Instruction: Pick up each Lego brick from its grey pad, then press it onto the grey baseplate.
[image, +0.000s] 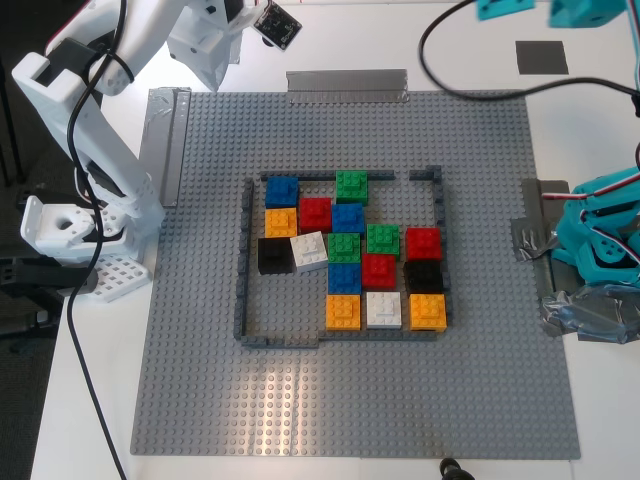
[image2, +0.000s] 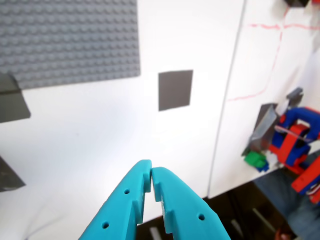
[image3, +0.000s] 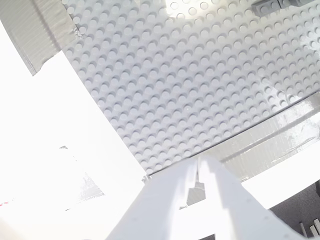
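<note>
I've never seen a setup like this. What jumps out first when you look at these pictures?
The cluster of coloured bricks grabs the eye, packed inside a low dark frame in the middle of the big grey baseplate. A white arm rises at the exterior view's left and a turquoise one sits at its right. My first gripper is turquoise, its jaws closed on nothing above a bare grey pad.

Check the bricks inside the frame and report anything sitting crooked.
One stands out: the white brick beside the black brick, toward the frame's left side in the exterior view, is rotated off the stud grid. The other bricks look square to the grey baseplate.
</note>
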